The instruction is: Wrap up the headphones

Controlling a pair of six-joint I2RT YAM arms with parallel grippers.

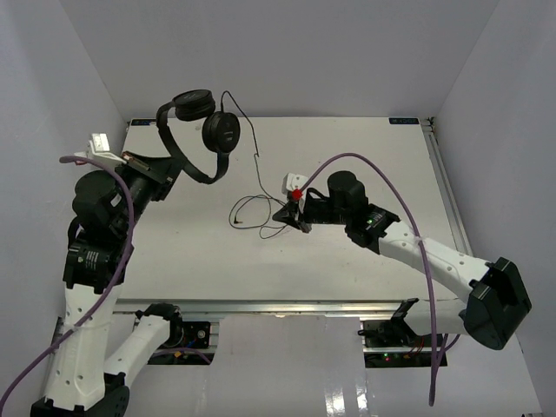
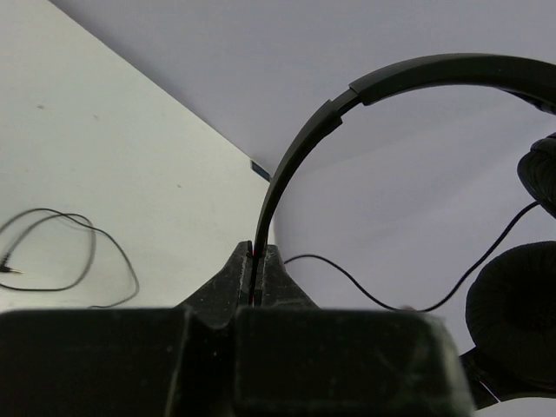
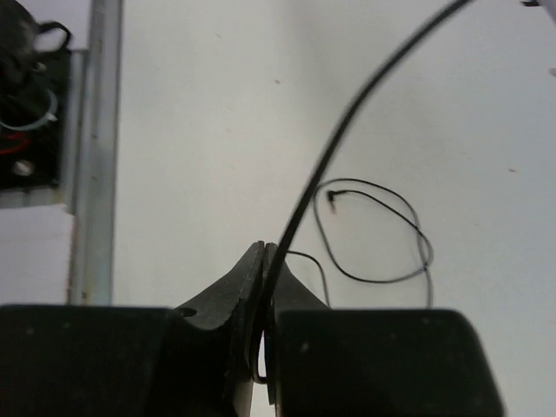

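The black headphones (image 1: 198, 130) hang in the air at the upper left, both earcups up near the back wall. My left gripper (image 1: 167, 176) is shut on the thin headband (image 2: 295, 165), which rises out of the jaws; both earcups show at the right. The thin cord (image 1: 254, 152) drops from the earcups to my right gripper (image 1: 289, 217), well above the table's middle. In the right wrist view the right gripper (image 3: 265, 252) is shut on the cord (image 3: 347, 130). The rest of the cord lies in a loose loop (image 1: 252, 213) with the plug (image 3: 331, 198) on the table.
The white table (image 1: 373, 156) is enclosed by white walls at the back and both sides. A metal rail (image 3: 95, 130) runs along its near edge. Purple robot cables (image 1: 347, 161) arch over both arms.
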